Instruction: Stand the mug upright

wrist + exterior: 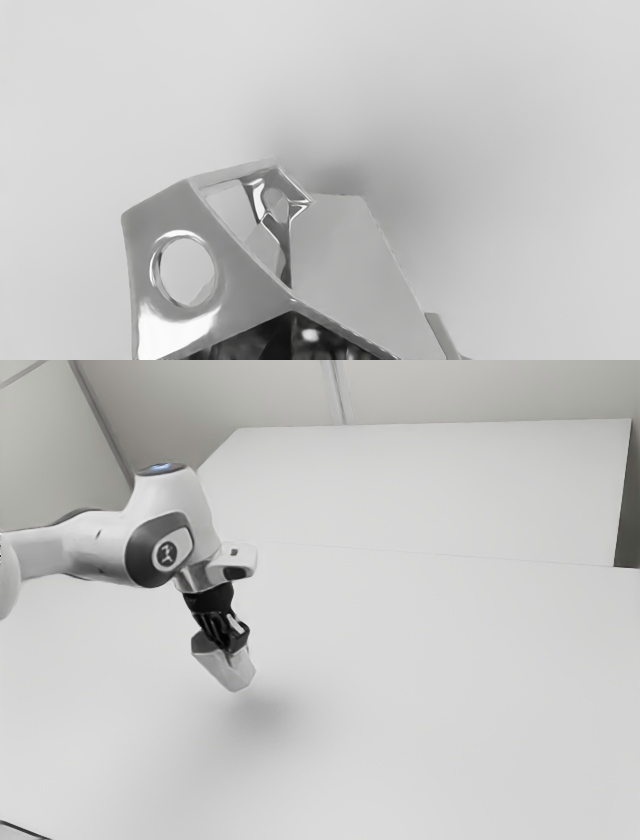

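Your gripper had the mug clamped, up in the air over the tabletop — and tilted, not upright. Hand pointed down, black fingers reaching the mug's upper end; exact finger gap you couldn't read, approx. or otherwise. Mug's lower end slanted off toward the ext. view's right.

From the ext. cam you got the arm coming in from the ext. view's left, plus a soft shadow below the mug, apart from it, so there was air between mug and tabletop. How much, you couldn't tell. Wrist cam gave you the close detail: shiny, flat-faced sides w/ sharp corners, a round hole thru one face, a smaller opening deeper in, and a plain gray face next to them. Dark patches sat at the gripper end of it; finger or reflection, you couldn't tell which.

Edges, fast: tabletop's far edge ran behind the arm's hand and on to the ext. view's right, well apart from the mug. Beyond it stood a big pale slab. Tabletop ran on toward the ext. view's right and toward the cam, w/ the mug near the arm's side of it.
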You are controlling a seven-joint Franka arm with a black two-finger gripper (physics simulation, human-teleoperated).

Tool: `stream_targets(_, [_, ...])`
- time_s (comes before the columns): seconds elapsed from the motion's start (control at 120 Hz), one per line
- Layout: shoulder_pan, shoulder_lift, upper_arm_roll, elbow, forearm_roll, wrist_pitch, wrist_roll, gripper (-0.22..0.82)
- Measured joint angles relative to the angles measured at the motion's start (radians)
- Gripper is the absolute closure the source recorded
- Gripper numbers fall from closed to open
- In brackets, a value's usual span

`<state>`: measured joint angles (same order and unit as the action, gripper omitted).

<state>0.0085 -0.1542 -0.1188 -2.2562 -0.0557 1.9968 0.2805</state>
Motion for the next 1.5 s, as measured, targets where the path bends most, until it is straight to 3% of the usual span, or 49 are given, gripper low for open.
stream_targets(0.408, [-0.006,0.01,-0.001,-0.157,0.138,0.27,-0.221,0.78])
stream_targets(0.8, [-0.007,0.058,-0.002,-0.165,0.146,0.343,-0.333,0.78])
stream_targets(1.067, [-0.014,0.048,-0.004,-0.178,0.128,0.352,-0.367,0.51])
stream_targets(1.267, [-0.021,0.028,-0.004,-0.166,0.124,0.343,-0.384,0.21])
stream_targets(1.5, [-0.021,0.015,-0.005,-0.06,0.117,0.23,-0.39,0.07])
